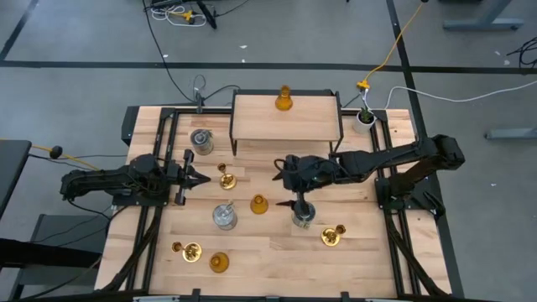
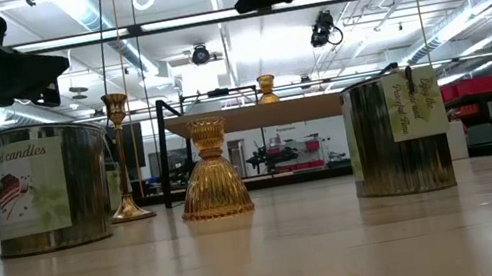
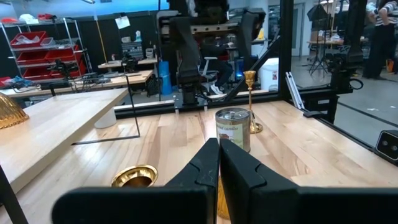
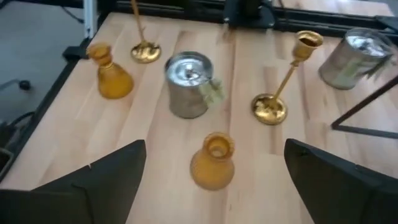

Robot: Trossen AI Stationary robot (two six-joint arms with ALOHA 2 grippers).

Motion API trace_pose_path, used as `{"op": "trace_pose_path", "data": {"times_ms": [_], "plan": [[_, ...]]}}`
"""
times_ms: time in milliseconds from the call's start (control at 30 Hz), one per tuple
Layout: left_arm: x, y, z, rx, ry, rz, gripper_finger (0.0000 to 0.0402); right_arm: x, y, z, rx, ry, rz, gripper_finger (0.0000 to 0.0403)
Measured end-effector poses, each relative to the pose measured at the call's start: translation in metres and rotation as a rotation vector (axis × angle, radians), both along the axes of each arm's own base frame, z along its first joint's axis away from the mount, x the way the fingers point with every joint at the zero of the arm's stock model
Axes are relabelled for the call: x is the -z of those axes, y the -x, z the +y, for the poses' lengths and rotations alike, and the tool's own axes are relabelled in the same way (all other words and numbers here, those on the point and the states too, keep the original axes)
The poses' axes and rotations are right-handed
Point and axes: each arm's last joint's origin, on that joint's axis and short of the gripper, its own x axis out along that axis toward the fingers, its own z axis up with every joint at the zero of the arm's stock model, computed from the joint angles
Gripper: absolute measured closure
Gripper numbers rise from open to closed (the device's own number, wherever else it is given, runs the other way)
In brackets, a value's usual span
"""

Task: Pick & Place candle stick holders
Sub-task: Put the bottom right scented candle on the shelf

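The candle stick holders stand scattered on the wooden surface [image 1: 277,252]. In the high view, taking the middle of the surface as the clock centre:

- Silvery cylinders: one at 10 o'clock [image 1: 201,141], one at 7 o'clock [image 1: 224,216], one at 5 o'clock [image 1: 303,216].
- Amber bell-shaped holders: one close to centre [image 1: 259,204], one at 7 o'clock near the front edge [image 1: 219,262], one on the raised shelf [image 1: 252,124] at 12 o'clock [image 1: 284,100].
- Brass stem holders: one at 9 o'clock [image 1: 226,179], one at 8 o'clock [image 1: 191,250], one at 4 o'clock [image 1: 331,236].

The right gripper [image 1: 294,183] hangs above the surface just right of centre, jaws spread wide and holding nothing. Its wrist view looks down on the central amber holder [image 4: 214,160]. The left gripper [image 1: 200,178] lies at 9 o'clock, jaws fully closed on nothing.

Handling, as judged:

- Amber holder: appears to be ribbed glass, so rigid, brittle and slick. Take hold at the narrow neck above the flared skirt, with the jaws square to it.
- Brass holders: rigid but top-heavy on a thin stem, so prone to tip or swing. Grip low on the stem.
- Cylinders: broad, smooth and labelled. Grip across the body at mid height.
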Motion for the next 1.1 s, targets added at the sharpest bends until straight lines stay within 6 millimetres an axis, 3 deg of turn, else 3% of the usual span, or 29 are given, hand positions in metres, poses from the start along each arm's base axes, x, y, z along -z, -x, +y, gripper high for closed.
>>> {"op": "trace_pose_path", "data": {"times_ms": [333,1100], "plan": [[-0.001,0.0,0.0,0.001,-0.001,-0.006,0.0383,0.014,0.017,0.007,-0.03,0.035,0.216,0.0016],[-0.001,0.0,0.0,0.0,-0.001,-0.013,0.0383,0.021,0.029,0.022,-0.071,0.115,0.312,0.0016]]}}
